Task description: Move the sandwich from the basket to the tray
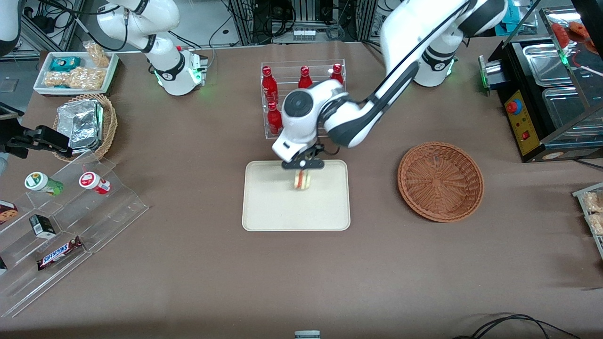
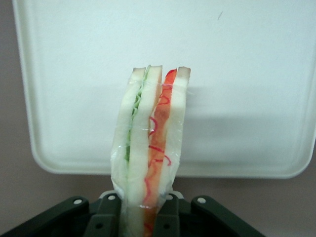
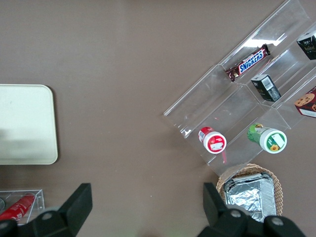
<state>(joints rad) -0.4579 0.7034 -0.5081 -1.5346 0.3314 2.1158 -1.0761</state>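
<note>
The sandwich (image 1: 301,180), pale bread with green and orange-red filling in clear wrap, hangs in my left gripper (image 1: 302,172) above the cream-beige tray (image 1: 264,207), over the tray's edge farther from the front camera. In the left wrist view the fingers (image 2: 107,217) press both sides of the sandwich (image 2: 150,148), with the tray (image 2: 247,74) below. I cannot tell whether the sandwich touches the tray. The round reddish-brown wicker basket (image 1: 440,181) lies empty on the table, toward the working arm's end.
A clear rack of red bottles (image 1: 301,94) stands just past the tray, under the arm. A clear stepped display (image 1: 61,221) with snacks, a foil-packet basket (image 1: 85,125) and a white snack tray (image 1: 75,73) lie toward the parked arm's end. A black appliance (image 1: 546,99) stands at the working arm's end.
</note>
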